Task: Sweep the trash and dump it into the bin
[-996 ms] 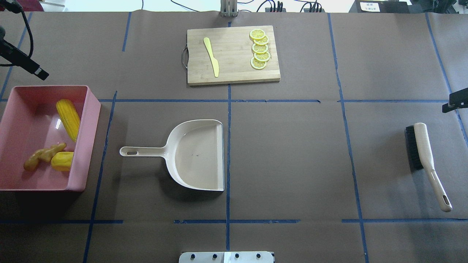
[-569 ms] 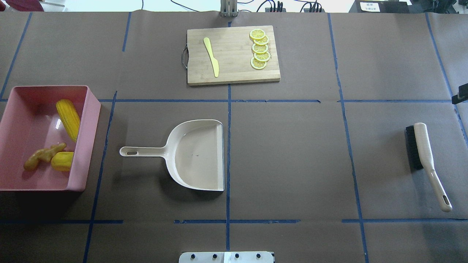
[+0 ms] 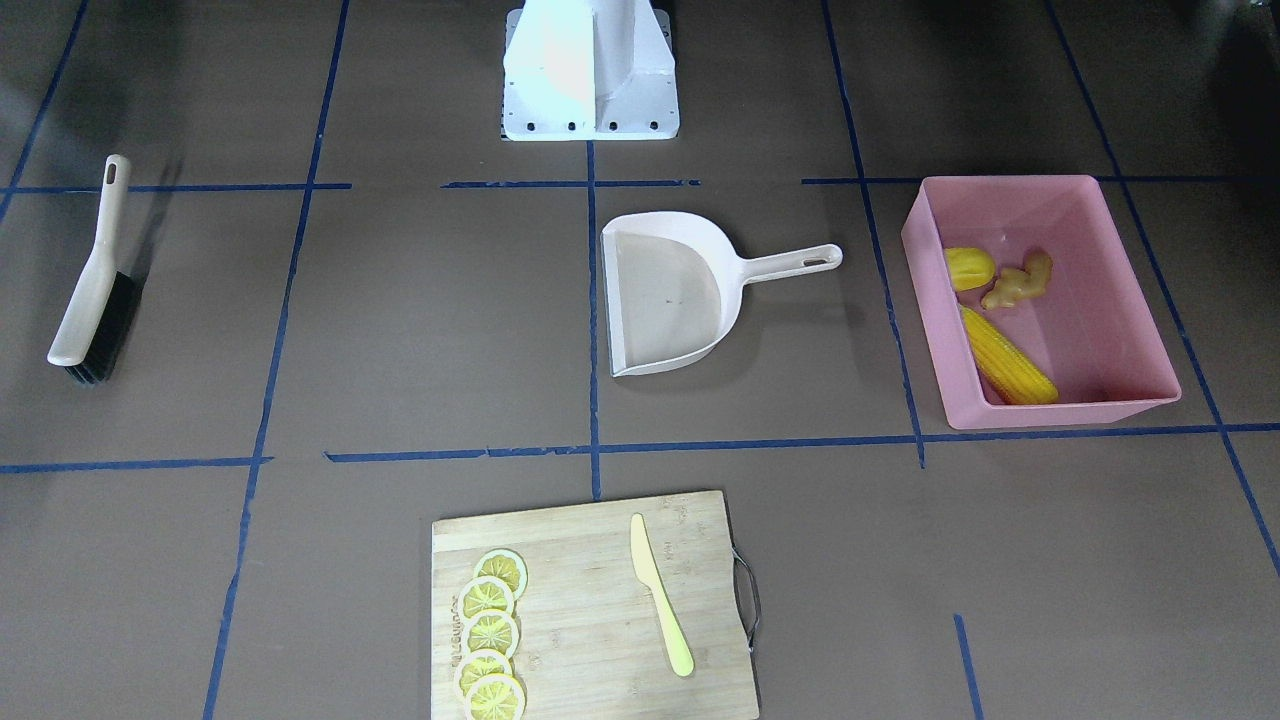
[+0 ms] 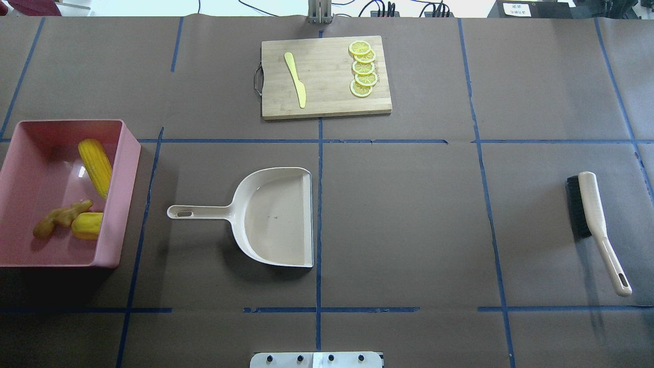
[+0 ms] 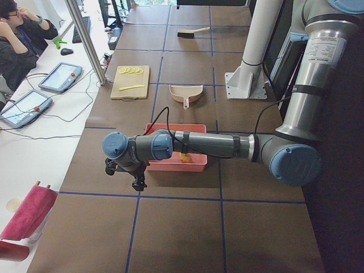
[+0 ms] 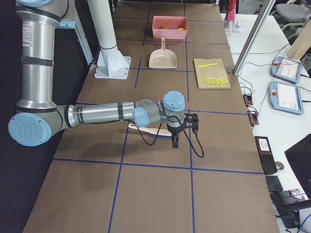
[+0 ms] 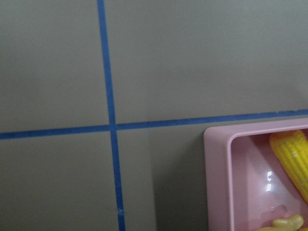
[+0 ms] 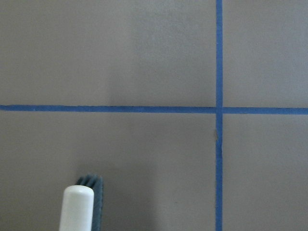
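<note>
All three bits of trash are in the pink bin (image 4: pixel 127 194) at my left end of the desk (image 4: pixel 409 214). The corn cob (image 4: pixel 95 167) lies along its inner wall. The ginger root (image 4: pixel 62 218) and the small yellow fruit (image 4: pixel 87 225) touch each other nearer the robot's side.

Well apart from the bin, the beige dustpan (image 4: pixel 276 220) sits flat near the middle, its handle pointing toward the bin. The brush (image 4: pixel 592 214) lies far off at the right end. On the far side is the cutting board (image 4: pixel 327 92), carrying the lemon slices (image 4: pixel 363 69) and the plastic knife (image 4: pixel 296 79).

The left fingers (image 5: pixel 139 183) hang over bare desk just past the bin's outer end. I only get them from the side camera, but they are open. The right fingers (image 6: pixel 175 141) hang beside the brush, and they are open too.
</note>
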You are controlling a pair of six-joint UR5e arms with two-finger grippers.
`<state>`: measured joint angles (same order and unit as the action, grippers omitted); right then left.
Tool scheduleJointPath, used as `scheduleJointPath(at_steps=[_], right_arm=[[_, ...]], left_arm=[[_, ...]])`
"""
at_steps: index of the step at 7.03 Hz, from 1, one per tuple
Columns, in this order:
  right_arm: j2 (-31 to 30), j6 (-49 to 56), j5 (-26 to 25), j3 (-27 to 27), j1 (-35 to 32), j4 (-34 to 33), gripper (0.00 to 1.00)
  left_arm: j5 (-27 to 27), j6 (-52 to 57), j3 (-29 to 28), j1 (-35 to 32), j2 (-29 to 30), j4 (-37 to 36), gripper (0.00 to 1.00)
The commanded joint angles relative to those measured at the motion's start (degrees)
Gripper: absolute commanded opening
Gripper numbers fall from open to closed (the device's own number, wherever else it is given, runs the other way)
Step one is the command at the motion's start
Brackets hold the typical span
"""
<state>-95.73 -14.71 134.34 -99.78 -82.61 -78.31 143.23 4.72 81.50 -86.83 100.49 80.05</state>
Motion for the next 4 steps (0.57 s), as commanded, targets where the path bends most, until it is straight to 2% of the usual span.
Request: scheduleJointPath(at_steps=[1,3,4], right_arm=[[-0.34,7.58,2.86,4.94,-3.25,0.18,1.0],[0.1,6.36,2.07,5.73,-3.6,0.27,1.0],[0.62,6.36,2.07,6.35,-4.3,0.35,1.0]], left_arm=[[0.29,-0.5,0.4,0.0,-3.36,0.45,1.0],[-0.15,-0.49,3.65,-0.35,-6.44,0.54,1.0],[-0.24,-4.94,5.31,-0.53,-6.45,0.46,1.0]])
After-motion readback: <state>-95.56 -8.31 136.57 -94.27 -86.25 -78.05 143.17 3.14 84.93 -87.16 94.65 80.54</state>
